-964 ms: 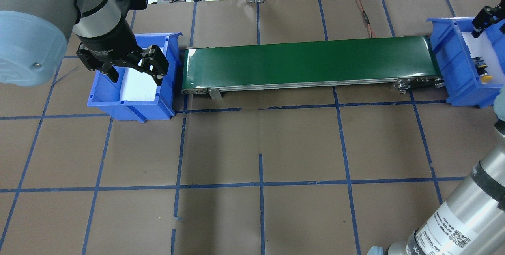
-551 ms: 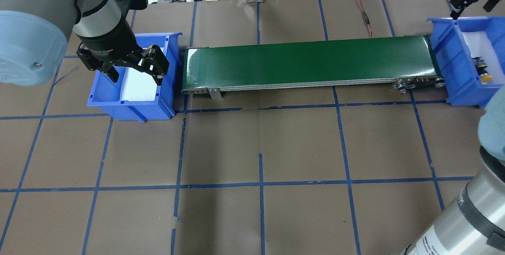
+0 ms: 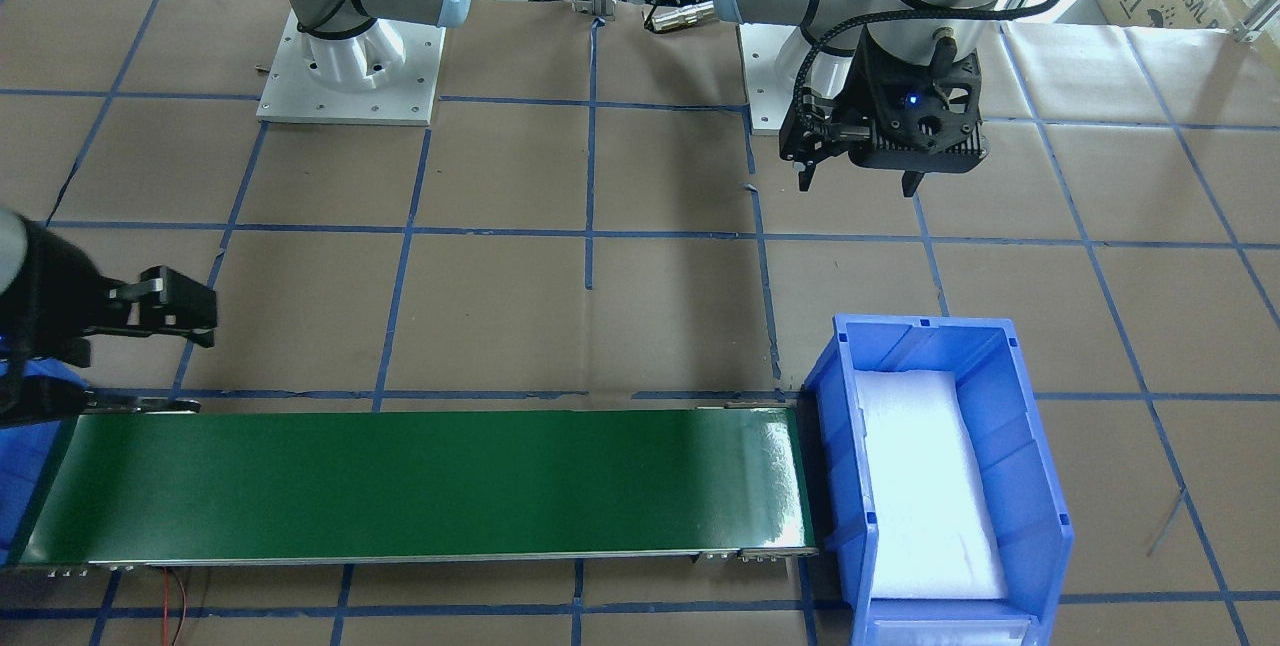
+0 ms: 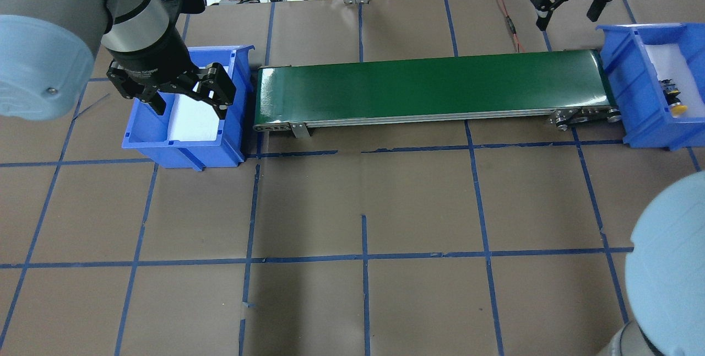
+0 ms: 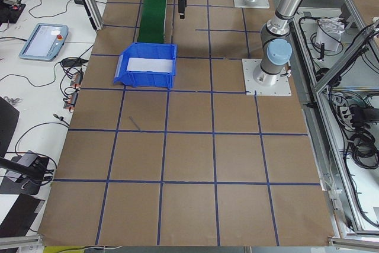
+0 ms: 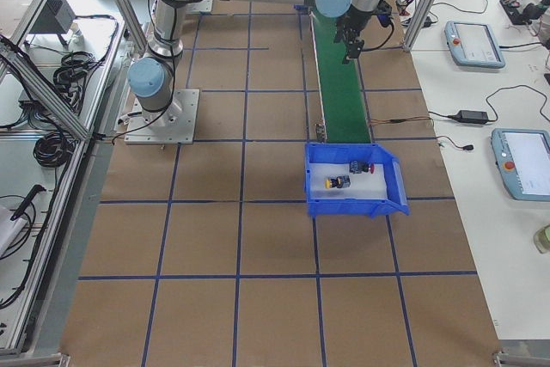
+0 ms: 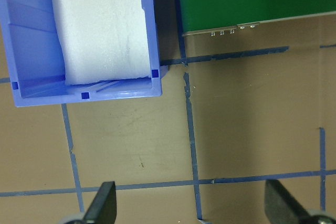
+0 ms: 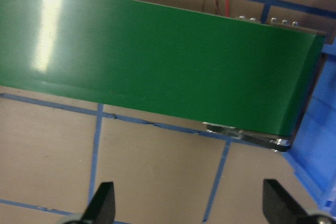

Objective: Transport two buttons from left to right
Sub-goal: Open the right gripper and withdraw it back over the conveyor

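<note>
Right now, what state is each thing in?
left tool: open, empty.
right tool: open, empty.
yellow-capped push button: inside right blue plastic bin.
red-capped push button: inside same bin.
left blue plastic bin: only white foam inside.
green conveyor belt: bare.

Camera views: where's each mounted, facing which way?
Front-facing: across the table, facing the robot; left gripper on view's right.
Overhead: behind the robot, looking down; both arms, right gripper.
Exterior left: table's left end, looking along it; both arms.
Exterior right: opposite end; both arms.
Left wrist: down on left bin; own fingertips.
Right wrist: down on conveyor; own fingertips.
Shared: overhead and exterior right both show the yellow button.
</note>
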`<action>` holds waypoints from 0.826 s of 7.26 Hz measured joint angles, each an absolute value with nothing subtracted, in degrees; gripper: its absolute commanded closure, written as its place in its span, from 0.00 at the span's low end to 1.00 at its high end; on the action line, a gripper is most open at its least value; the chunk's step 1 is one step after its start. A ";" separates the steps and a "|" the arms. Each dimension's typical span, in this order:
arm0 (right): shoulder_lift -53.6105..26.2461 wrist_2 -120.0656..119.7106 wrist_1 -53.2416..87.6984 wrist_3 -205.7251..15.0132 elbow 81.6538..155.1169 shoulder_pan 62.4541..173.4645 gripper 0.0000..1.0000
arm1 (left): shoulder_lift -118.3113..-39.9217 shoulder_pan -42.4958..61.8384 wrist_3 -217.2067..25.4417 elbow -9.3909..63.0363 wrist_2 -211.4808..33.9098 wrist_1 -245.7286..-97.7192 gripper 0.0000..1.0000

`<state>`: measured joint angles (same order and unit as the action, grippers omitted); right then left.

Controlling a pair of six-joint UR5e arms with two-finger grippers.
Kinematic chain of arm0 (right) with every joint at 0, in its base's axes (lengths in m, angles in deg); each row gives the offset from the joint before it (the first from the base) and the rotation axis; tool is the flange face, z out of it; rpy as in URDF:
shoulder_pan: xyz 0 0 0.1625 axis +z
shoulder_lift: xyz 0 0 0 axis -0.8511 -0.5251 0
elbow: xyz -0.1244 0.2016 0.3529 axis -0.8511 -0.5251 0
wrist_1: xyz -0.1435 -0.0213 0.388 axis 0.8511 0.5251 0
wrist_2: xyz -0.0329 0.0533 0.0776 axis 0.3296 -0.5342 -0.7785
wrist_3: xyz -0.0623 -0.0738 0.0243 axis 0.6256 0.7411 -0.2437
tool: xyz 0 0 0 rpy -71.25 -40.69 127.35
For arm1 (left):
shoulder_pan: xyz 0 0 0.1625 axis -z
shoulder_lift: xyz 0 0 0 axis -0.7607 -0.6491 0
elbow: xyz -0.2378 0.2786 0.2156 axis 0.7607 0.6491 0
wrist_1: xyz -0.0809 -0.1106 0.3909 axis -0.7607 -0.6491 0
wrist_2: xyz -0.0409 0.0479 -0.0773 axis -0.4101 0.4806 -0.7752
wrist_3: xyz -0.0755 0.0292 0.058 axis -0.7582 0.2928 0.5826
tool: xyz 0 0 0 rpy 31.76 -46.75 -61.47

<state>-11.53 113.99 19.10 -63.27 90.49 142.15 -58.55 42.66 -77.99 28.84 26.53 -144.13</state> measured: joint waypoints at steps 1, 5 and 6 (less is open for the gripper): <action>-12.81 113.91 19.08 -68.69 92.07 145.32 0.00 | -58.56 42.63 -77.99 28.84 26.53 -144.12 0.00; -14.14 113.92 19.45 -74.73 94.75 147.73 0.00 | -58.64 42.69 -78.04 28.79 26.53 -143.99 0.00; -14.41 113.98 19.59 -75.34 94.91 147.91 0.00 | -58.69 42.73 -78.05 28.77 26.51 -143.84 0.00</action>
